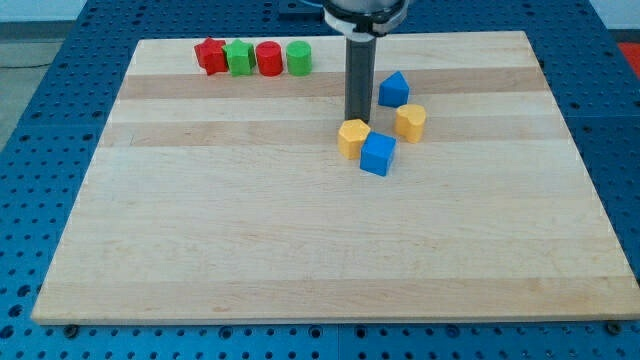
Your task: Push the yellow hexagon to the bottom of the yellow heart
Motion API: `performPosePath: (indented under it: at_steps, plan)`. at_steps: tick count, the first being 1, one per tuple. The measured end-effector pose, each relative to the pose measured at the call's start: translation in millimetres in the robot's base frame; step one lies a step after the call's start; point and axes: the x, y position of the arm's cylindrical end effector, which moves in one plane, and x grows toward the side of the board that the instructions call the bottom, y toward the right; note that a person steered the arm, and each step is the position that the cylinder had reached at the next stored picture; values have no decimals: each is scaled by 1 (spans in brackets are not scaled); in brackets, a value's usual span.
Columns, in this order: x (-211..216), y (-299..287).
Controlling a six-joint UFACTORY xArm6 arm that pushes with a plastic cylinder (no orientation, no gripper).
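The yellow hexagon (352, 137) lies right of the board's centre, touching a blue cube (378, 153) at its lower right. The yellow heart (410, 121) lies to the hexagon's upper right, a small gap away. My tip (357, 118) stands right at the hexagon's top edge, to the left of the heart. A blue block with a pointed top (393, 89) lies just above the heart, right of the rod.
A row of blocks lies along the board's top left: a red star-like block (210, 56), a green block (239, 57), a red cylinder (268, 58) and a green cylinder (298, 58). The wooden board (300, 240) sits on a blue perforated table.
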Motion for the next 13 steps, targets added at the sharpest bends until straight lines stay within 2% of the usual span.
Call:
performPosePath:
  at_steps: [2,3,4,5,6,8,9,10,13]
  plan:
    - [20,-4]
    - [15,-36]
    - [40,-59]
    - [68,-35]
    - [74,-7]
    - [72,-7]
    - [69,-55]
    - [58,-54]
    - [39,29]
